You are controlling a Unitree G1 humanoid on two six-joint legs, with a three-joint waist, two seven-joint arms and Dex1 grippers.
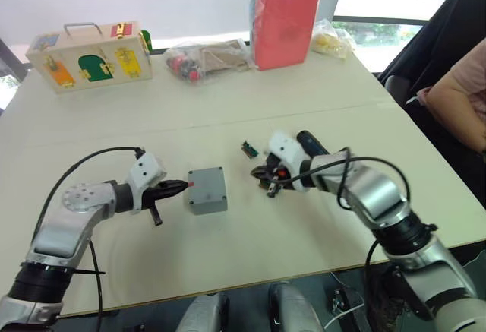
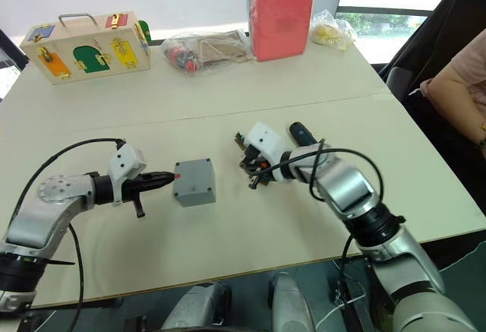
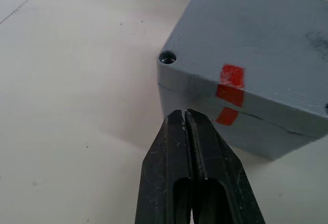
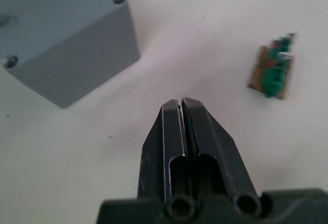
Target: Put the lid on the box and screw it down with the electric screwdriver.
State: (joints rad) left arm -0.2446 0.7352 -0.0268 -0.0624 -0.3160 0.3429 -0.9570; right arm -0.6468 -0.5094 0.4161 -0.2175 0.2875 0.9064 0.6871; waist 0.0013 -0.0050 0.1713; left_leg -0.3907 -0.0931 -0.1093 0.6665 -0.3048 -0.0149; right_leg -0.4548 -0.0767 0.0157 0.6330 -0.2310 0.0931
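Observation:
The grey box (image 1: 207,190) stands mid-table with the lid (image 3: 256,34) seated on top; a thin seam and red marks (image 3: 230,88) run down its left side. My left gripper (image 1: 181,187) is shut and empty, its tip right at those red marks. To the right of the box, my right gripper (image 1: 266,181) is also shut and empty, low over the table. A dark cylinder (image 1: 310,142), seemingly the electric screwdriver, lies behind my right wrist and is partly hidden by it.
A small green circuit board (image 1: 248,149) lies just beyond my right gripper. Along the far edge are a wooden latch box (image 1: 91,55), a bag of parts (image 1: 205,58), a red case in plastic (image 1: 285,20) and a yellow bag (image 1: 330,42). A person's arm (image 1: 456,96) is at the right.

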